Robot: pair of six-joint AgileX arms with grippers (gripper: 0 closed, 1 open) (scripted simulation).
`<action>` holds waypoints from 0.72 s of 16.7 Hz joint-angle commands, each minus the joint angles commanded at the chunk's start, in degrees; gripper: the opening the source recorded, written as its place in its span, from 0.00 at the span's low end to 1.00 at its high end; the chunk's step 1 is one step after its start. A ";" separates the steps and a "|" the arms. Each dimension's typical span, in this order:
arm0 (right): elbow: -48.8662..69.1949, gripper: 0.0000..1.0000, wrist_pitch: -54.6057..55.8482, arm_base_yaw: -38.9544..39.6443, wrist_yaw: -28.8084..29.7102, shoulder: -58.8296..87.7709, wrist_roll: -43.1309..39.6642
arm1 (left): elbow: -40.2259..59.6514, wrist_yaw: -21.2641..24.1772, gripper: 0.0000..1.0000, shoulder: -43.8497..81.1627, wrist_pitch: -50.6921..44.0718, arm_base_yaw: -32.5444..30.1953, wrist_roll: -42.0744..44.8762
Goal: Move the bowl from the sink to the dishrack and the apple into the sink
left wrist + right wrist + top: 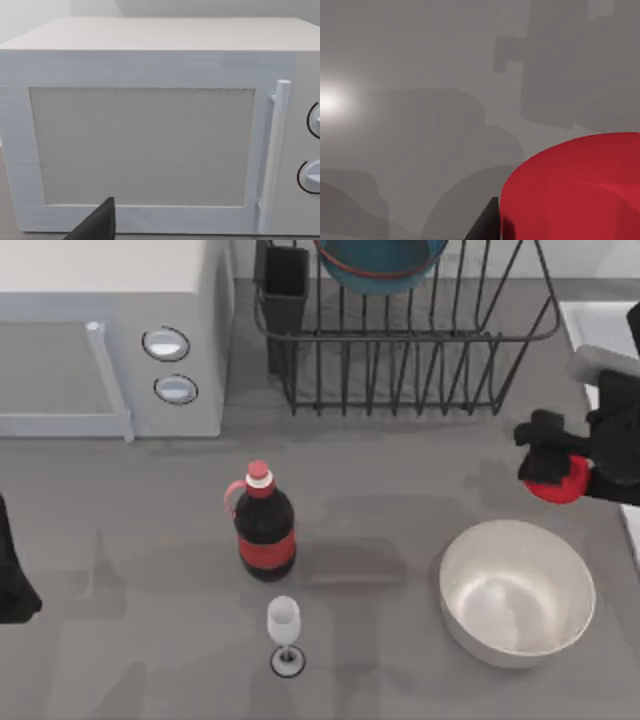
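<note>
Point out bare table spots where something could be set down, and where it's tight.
Free: the wide strip between microwave and cola bottle; the patch between dishrack and silver bowl. Crowded: bottle and wine glass stand close together; the right gripper holds the apple near the sink.

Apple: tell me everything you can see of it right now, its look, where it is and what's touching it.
The apple is small, bright red and smooth, rounded but slightly blocky. It is clamped in the right tool, whose black fingers cover its upper side, near the top view's right edge. It sits beyond the silver bowl and just short of the sink, not yet in it. In the right wrist view it looms large and red above the grey table.
</note>
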 joint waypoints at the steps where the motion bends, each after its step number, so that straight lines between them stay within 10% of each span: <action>1: -2.19 0.00 5.75 -2.70 -1.61 -0.38 -1.29 | 0.00 0.00 1.00 0.00 0.00 0.00 0.00; 12: -20.61 0.00 66.92 -34.12 -13.75 -6.94 -15.87 | 0.00 0.00 1.00 0.00 0.00 0.00 0.00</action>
